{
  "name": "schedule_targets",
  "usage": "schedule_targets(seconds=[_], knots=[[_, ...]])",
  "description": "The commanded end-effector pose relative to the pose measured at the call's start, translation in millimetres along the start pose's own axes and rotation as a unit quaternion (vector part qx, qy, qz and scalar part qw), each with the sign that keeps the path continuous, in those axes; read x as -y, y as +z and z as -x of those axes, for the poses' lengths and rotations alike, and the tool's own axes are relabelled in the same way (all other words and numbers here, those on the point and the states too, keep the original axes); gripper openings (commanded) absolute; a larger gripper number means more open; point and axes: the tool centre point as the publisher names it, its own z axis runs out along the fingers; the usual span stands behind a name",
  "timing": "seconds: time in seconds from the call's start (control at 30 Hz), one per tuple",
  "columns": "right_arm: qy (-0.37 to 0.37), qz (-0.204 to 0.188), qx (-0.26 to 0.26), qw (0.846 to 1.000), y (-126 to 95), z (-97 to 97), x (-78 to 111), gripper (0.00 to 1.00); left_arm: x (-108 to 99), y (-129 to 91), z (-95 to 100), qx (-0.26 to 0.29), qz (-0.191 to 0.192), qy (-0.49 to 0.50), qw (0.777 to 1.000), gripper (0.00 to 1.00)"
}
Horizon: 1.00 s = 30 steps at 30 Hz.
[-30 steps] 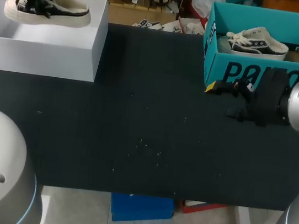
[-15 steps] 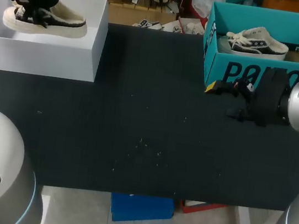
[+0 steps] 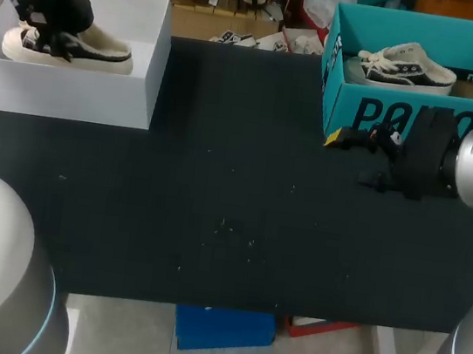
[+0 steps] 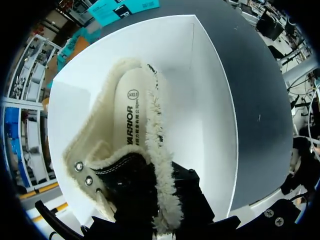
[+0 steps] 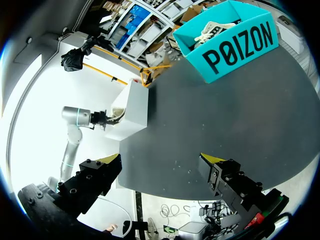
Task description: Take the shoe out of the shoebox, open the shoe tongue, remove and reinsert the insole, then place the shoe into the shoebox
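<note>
1. Far-left corner of the worktop (image 3: 234,194): the shoe (image 3: 68,46) sits inside the white box (image 3: 99,92), toe toward the box's left wall. The insole (image 4: 127,115) is seated in it.
2. The left pincer (image 3: 54,18) is on the shoe from above. In the left wrist view its black fingers straddle the fleece collar (image 4: 159,150), one inside and one outside. The yellow tips are hidden, but it reads as pinched on the collar wall.
3. Step in hand, by my reading, is the shoe going to rest in the white box. It is not the first lift; the pincer has come down with the shoe.
4. To do it well:
   - Keep the sole level and clear of the box walls.
   - Hold the pinch until the sole lies flat on the box floor.
   - Then spread the fingers and lift straight up, so the fleece does not drag the shoe along.
5. Right side, far edge: the right pincer (image 5: 162,161) is spread wide and holds nothing. It hangs over bare worktop just in front of the teal box (image 3: 378,109), not touching it.
6. The teal box, at the far-right corner, holds a second shoe (image 3: 408,67), untouched.
</note>
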Motion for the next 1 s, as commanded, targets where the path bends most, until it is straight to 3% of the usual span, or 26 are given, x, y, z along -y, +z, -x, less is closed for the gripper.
schedule_targets(seconds=[0.03, 0.77, 0.8, 0.83, 0.93, 1.0], knots=[[0.0, 0.0, 0.0, 1.0, 0, -0.2, 0.2, 1.0, 2, 11, -2.9, -0.002, 0.003, -0.002, 1.0, 0.0], [0.0, 0.0, 0.0, 1.0, 0, -0.2, 0.2, 1.0, -3, 35, -7.2, -0.03, 0.005, -0.014, 0.999, 0.0], [0.0, 0.0, 0.0, 1.0, 0, -0.2, 0.2, 1.0, -3, 35, -7.1, -0.031, 0.005, -0.015, 0.999, 0.11], [0.0, 0.0, 0.0, 1.0, 0, -0.2, 0.2, 1.0, -3, 36, -7.1, -0.031, 0.006, -0.015, 0.999, 0.27], [0.0, 0.0, 0.0, 1.0, 0, -0.2, 0.2, 1.0, -3, 35, -6.7, -0.033, 0.004, -0.016, 0.999, 0.38], [0.0, 0.0, 0.0, 1.0, 0, -0.2, 0.2, 1.0, -2, 33, -6.6, -0.032, 0.003, -0.015, 0.999, 0.54]])
